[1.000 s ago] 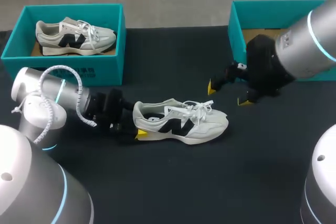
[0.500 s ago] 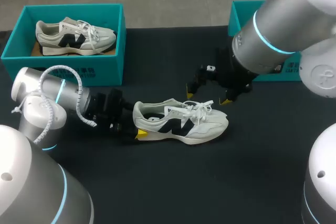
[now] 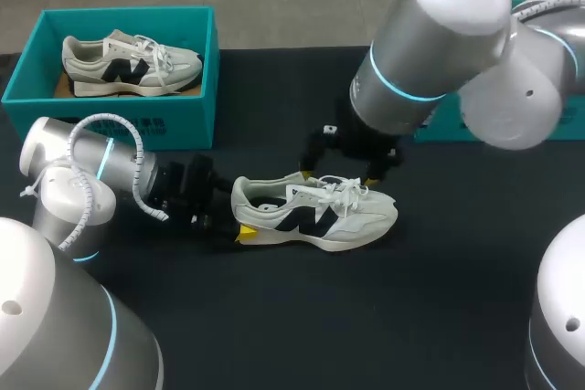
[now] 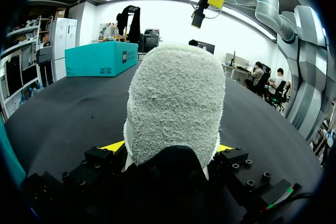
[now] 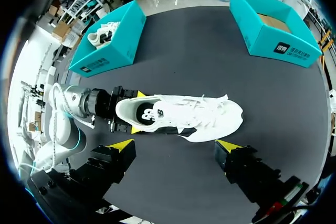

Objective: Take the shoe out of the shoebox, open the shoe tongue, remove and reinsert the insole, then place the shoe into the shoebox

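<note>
**Shoe out and held at the heel; tongue and insole work not yet done**

The shoe (image 3: 315, 210) lies on its sole near the middle of the tabletop (image 3: 302, 317), toe toward the right edge, so the first step looks complete. The left end effector (image 3: 236, 218) is closed on its heel, one yellow tip on each side. The right end effector (image 3: 338, 175) hangs just above the laces with its fingers spread and nothing between them. The laces look undisturbed and the tongue appears to lie flat. I judge that opening the tongue comes next, then taking the insole out and putting it back, then boxing the shoe.

The head view shows the left box (image 3: 196, 89) at the far left corner holding a second shoe (image 3: 128, 63). There the right arm hides most of the right box.

The right wrist view looks straight down and shows the right box (image 5: 273, 35) whole at the far right edge, with nothing inside. It also shows the insole (image 5: 147, 114) seated in the shoe, and both left tips pinching the heel.

The left wrist view shows the fuzzy heel collar pressed between its own tips, with the right end effector poised above the shoe.
</note>
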{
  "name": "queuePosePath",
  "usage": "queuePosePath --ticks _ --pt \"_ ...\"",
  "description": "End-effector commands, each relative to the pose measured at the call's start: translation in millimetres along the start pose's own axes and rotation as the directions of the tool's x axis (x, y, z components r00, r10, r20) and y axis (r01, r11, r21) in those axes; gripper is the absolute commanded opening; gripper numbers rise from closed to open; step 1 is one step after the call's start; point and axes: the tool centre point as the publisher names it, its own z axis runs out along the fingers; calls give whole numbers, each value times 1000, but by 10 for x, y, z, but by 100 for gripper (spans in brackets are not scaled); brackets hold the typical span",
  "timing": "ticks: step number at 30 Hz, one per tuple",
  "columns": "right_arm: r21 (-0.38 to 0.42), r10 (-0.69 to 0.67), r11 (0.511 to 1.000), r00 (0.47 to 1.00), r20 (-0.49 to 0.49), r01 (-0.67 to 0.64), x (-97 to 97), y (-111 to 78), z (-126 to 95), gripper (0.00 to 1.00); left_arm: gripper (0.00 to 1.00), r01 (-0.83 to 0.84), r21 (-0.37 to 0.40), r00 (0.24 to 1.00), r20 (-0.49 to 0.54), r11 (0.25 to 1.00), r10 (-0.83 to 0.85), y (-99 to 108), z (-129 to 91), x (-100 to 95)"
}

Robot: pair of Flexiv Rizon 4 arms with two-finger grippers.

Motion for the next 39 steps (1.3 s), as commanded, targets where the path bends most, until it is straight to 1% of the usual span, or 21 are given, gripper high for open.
queuePosePath --ticks 1,21,24,28,33,35,39 --pt "0 1 1000 1000 23 -1 80 7 278 100 0 1 -3 1000 -2 1000 -1 24 19 8" --pt "0 1 1000 1000 23 -1 80 7 278 100 0 1 -3 1000 -2 1000 -1 24 19 8" --pt "-6 -13 1000 998 54 13 115 55 283 100 0 1 -3 1000 -2 1000 -1 24 19 8" --pt "-6 -30 999 988 154 32 141 105 296 100 0 1 -3 1000 -2 1000 -1 24 19 8" --pt "-13 -30 999 979 202 33 147 142 315 100 0 1 -3 1000 -2 1000 -1 24 19 8" --pt "-21 -27 999 973 227 32 170 157 315 100 0 1 -3 1000 -2 1000 -1 24 19 8" --pt "-14 -21 1000 954 300 27 248 156 348 100 0 1 -3 1000 -2 1000 -1 24 19 8"
